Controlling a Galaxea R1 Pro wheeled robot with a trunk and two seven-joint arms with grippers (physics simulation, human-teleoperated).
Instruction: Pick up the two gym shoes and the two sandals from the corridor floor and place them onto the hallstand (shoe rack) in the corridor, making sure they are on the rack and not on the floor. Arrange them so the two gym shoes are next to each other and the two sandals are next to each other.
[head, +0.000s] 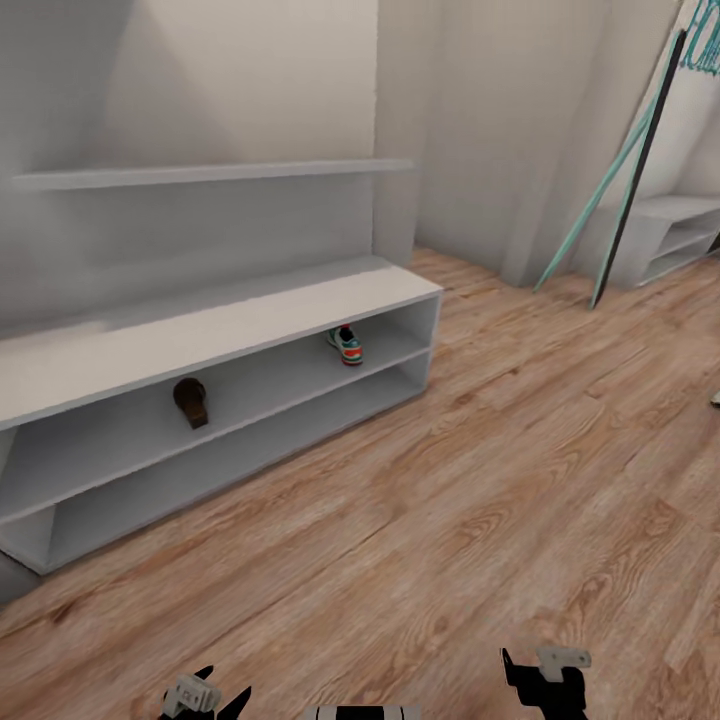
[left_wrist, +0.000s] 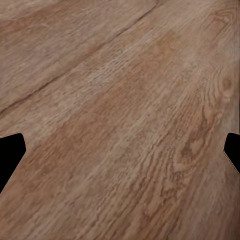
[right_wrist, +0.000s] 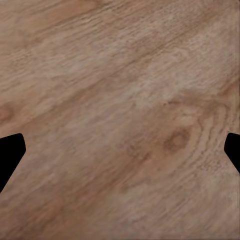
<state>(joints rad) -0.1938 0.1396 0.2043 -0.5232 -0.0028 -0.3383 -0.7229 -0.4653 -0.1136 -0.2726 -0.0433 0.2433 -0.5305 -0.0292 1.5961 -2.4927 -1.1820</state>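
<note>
The pale grey hallstand (head: 230, 320) stands against the wall at the left of the head view. On its upper open shelf a gym shoe (head: 346, 345) sits near the right end and a brown sandal (head: 191, 402) sits toward the middle, well apart from each other. The corridor floor (head: 480, 500) of wood-grain planks stretches in front. My left gripper (head: 205, 698) and right gripper (head: 545, 680) hang low at the bottom edge, far from the rack. Both wrist views look down at bare planks, with the left gripper (left_wrist: 120, 152) and right gripper (right_wrist: 120, 152) open and holding nothing.
A plain low white shelf unit (head: 672, 236) stands at the back right, with teal and black poles (head: 620, 170) leaning on the wall beside it. A small pale object (head: 716, 398) is cut off by the right edge. A wall shelf (head: 210, 174) runs above the hallstand.
</note>
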